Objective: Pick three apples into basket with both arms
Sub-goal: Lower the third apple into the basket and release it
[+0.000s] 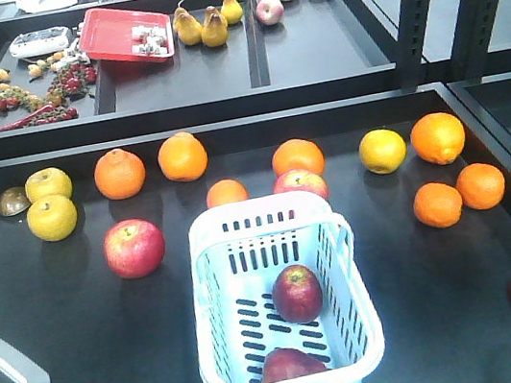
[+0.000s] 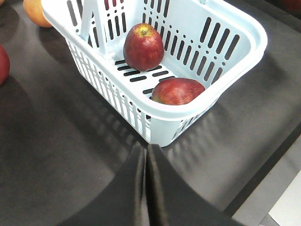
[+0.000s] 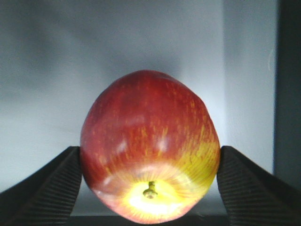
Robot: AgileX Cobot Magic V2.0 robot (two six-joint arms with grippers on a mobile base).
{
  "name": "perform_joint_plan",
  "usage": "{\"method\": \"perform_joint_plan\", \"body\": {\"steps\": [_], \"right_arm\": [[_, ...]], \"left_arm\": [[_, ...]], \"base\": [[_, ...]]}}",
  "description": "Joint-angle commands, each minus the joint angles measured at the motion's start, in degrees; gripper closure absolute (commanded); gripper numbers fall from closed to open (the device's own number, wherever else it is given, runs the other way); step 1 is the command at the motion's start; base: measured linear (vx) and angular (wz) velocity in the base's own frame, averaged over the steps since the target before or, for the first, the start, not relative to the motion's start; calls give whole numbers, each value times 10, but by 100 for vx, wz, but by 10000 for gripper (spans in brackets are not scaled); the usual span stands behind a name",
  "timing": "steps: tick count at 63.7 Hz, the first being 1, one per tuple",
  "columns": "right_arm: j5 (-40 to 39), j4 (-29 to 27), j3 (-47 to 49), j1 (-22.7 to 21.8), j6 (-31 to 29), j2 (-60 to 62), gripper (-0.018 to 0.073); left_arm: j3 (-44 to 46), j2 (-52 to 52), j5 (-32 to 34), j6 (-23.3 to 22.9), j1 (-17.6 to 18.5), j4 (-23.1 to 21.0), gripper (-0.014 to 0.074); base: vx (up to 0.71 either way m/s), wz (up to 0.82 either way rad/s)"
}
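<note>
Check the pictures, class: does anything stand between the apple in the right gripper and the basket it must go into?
Nothing visible does. The right gripper holds the apple at the right edge of the front view, and only bare dark tabletop lies between it and the open-topped basket. The handle is folded down along the rim.

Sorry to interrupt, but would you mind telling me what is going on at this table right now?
A two-armed robot is collecting red apples into the pale blue basket. Two apples already lie inside: one upright, one against the near wall. The right gripper is clamped on a third apple, seen at the right edge of the front view, away from the basket. The left gripper is shut and empty, just left of the basket. Other red apples, oranges and yellow fruits sit on the table.
</note>
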State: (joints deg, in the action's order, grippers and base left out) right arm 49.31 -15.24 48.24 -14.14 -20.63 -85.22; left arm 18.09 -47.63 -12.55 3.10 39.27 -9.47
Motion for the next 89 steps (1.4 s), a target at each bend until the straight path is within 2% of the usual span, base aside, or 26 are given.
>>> {"method": "perform_joint_plan", "body": {"steps": [1,8,17,31,39,43,51,59,69,76,82,89], "right_arm": [[38,-95,12,1,-70,80,555],[48,-186,12,32,-110,140,549],[44,-273,12,124,-135,180,543],[-83,-301,12,295,-139,161,483],[-155,-302,12,364,-149,124,344],[-185,-307,12,380,-149,106,220],[-214,-324,12,385,-149,78,-14],[-219,-326,12,385,-149,65,-170],[-216,-327,12,385,-149,63,-158],[-208,-330,12,385,-149,64,-99],[-193,-328,12,384,-149,73,25],[-171,-305,12,384,-153,106,288]], "left_arm": [[15,6,40,-5,0,-7,603],[15,6,41,-5,0,-7,603],[15,6,41,-5,0,-7,603],[15,6,41,-5,0,-7,603],[15,6,41,-5,0,-7,603],[15,6,41,-5,0,-7,603],[15,6,41,-5,0,-7,603],[15,6,40,-5,0,-7,603],[15,6,40,-5,0,-7,603],[15,6,40,-5,0,-7,603],[15,6,40,-5,0,-7,603],[15,6,40,-5,0,-7,603]], "base": [[0,0],[0,0],[0,0],[0,0],[0,0],[0,0],[0,0],[0,0],[0,0],[0,0],[0,0],[0,0]]}}
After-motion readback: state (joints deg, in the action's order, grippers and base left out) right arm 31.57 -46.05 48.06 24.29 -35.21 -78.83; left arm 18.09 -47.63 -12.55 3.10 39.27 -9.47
